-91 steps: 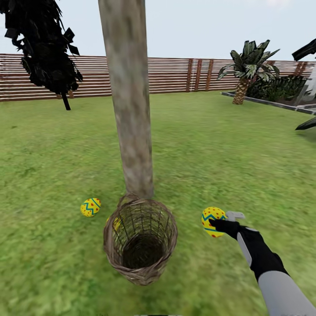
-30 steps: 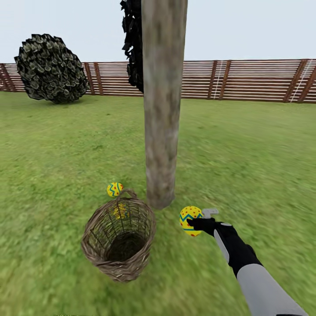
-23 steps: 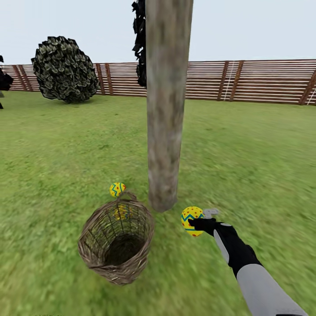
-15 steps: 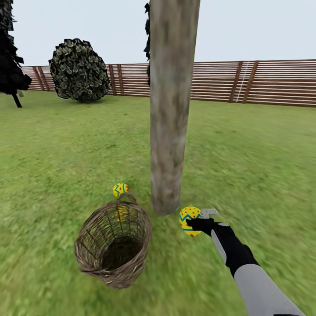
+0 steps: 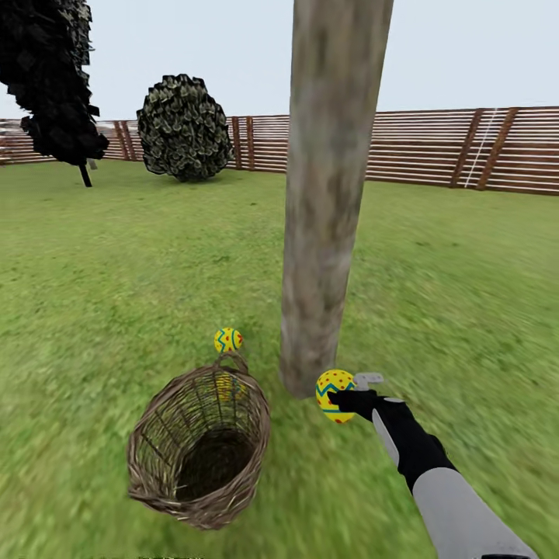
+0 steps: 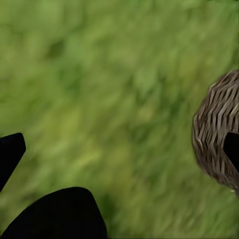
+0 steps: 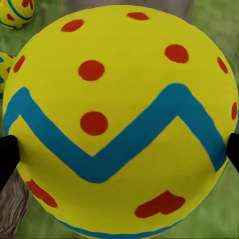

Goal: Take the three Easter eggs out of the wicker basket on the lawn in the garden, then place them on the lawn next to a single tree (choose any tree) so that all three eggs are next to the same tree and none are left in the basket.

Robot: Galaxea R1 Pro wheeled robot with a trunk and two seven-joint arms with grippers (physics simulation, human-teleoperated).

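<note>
The pale, thick tree (image 5: 330,202) rises from the lawn (image 5: 116,272) just ahead. My right gripper (image 5: 342,394) is shut on a yellow Easter egg (image 5: 334,392) and holds it a little above the grass, right beside the trunk's foot. In the right wrist view this egg (image 7: 119,114) sits between the black fingertips (image 7: 7,158). A second egg (image 5: 228,340) lies on the grass left of the trunk. A third egg (image 5: 225,386) shows through the far wall of the wicker basket (image 5: 198,458); inside or behind, I cannot tell. My left gripper (image 6: 119,152) hangs open over grass beside the basket (image 6: 216,134).
A slatted wooden fence (image 5: 435,147) closes the garden at the back. A round dark bush (image 5: 185,128) and a slim dark tree (image 5: 50,78) stand far off at the left. Open grass stretches to the right of the trunk.
The whole view has swung and closed in on the trunk, so the camera has moved. My right gripper keeps its hold on the egg, now nearer the trunk's foot.
</note>
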